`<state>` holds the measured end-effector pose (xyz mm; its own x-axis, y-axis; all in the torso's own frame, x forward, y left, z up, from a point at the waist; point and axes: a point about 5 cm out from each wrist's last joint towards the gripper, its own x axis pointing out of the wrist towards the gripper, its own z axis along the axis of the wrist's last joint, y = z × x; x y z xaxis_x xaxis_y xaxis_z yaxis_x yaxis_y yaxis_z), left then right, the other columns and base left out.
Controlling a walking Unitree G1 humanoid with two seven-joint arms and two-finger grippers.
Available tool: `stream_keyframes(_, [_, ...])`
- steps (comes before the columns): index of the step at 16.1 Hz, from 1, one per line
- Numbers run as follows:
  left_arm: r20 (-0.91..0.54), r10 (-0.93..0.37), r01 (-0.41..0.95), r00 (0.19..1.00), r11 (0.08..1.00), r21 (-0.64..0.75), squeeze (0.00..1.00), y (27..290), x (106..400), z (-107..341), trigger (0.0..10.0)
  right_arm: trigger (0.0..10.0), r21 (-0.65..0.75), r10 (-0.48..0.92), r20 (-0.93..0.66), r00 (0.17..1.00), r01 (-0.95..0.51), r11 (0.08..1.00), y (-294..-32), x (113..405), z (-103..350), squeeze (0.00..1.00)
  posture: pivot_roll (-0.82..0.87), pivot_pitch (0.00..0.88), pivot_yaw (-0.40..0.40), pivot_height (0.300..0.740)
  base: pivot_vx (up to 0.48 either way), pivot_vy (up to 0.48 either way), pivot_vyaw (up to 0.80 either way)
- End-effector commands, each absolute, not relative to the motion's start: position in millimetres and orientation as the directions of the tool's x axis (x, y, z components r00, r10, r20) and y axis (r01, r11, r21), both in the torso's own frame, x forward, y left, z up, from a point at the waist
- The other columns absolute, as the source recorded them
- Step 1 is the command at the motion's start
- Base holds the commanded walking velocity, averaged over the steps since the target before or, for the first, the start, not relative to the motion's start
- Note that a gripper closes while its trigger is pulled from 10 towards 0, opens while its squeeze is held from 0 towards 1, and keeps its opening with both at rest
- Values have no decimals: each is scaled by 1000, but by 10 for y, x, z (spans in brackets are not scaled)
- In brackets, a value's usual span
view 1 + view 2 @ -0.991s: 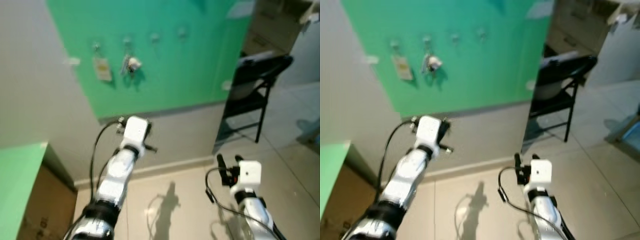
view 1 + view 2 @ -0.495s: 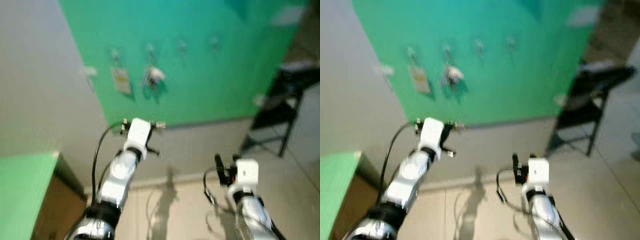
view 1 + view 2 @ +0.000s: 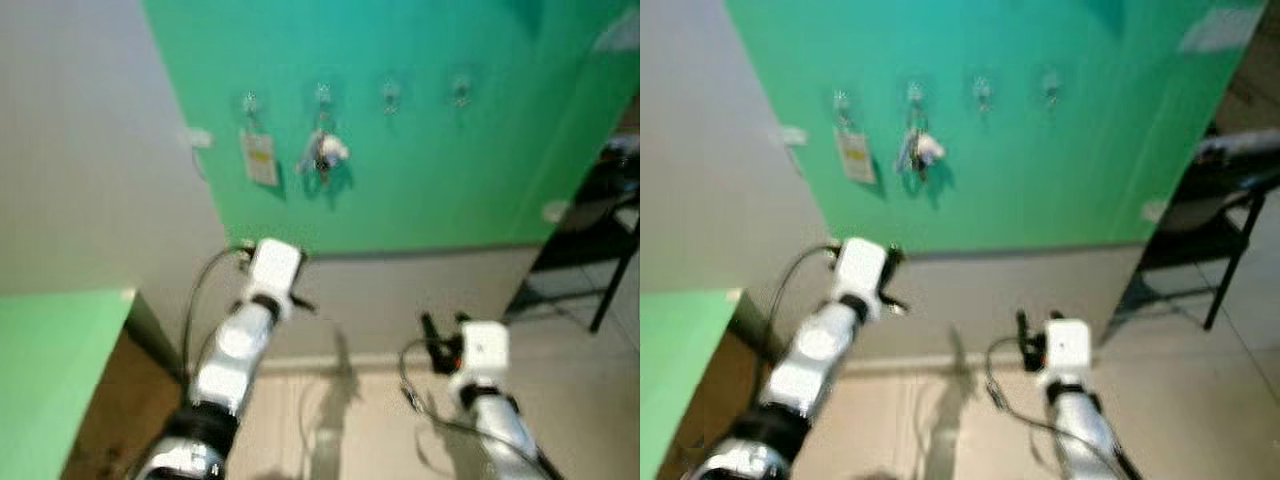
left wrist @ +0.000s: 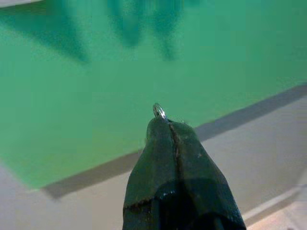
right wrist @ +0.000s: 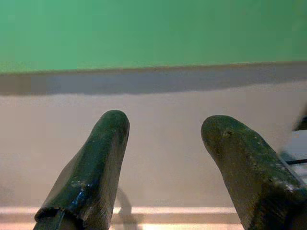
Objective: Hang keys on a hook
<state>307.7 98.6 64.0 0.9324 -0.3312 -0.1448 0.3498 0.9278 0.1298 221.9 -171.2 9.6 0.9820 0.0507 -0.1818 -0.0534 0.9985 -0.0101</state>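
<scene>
Green board ahead of me carries four hooks; a tag hangs from the first, a bunch from the second, and a dark chair stands to my right, cut off at the edge. My left gripper is pinched tight on the key ring, only its tip showing past my fingers, below the hooks and well apart from them. My right gripper hangs low with fingers spread and nothing in them, bare wall ahead.

Head views are blurred; the hooks and hung items lack detail. Only a ring tip pokes from the left gripper; the keys are hidden
</scene>
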Motion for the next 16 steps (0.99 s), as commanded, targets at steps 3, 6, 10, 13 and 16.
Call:
stream_keyframes(3, [-133, -316, 333, 939, 933, 135, 0, 1060, 3094, 671, 10000, 10000, 11, 67, -184, 981, -66, 998, -1642, 2250, 87, 0, -178, 0, 87, 740, 170, -413, 0])
stream_keyframes(6, [-138, -312, 328, 940, 937, 120, 0, 1060, 3093, 661, 10000, 10000, 12, 69, -190, 979, -68, 998, -1636, 2243, 66, 0, -182, 0, 88, 740, 339, -332, 0])
stream_keyframes(10, [-143, -299, 317, 943, 940, 123, 0, 1082, 3107, 654, 10000, 10000, 10, 68, -199, 978, -67, 998, -1667, 2208, 28, 0, -184, 0, 88, 740, 387, -278, 0])
stream_keyframes(13, [-143, -281, 299, 949, 946, 126, 0, 1123, 3134, 662, 10000, 10000, 11, 68, -199, 978, -67, 998, -1667, 2201, 19, 0, -184, 0, 89, 740, 434, 0, 0])
stream_keyframes(16, [-136, -291, 311, 947, 936, 164, 0, 1118, 3123, 671, 10000, 10000, 11, 73, -188, 980, -72, 997, -1648, 2210, 52, 0, -184, 0, 89, 740, 80, 0, 0])
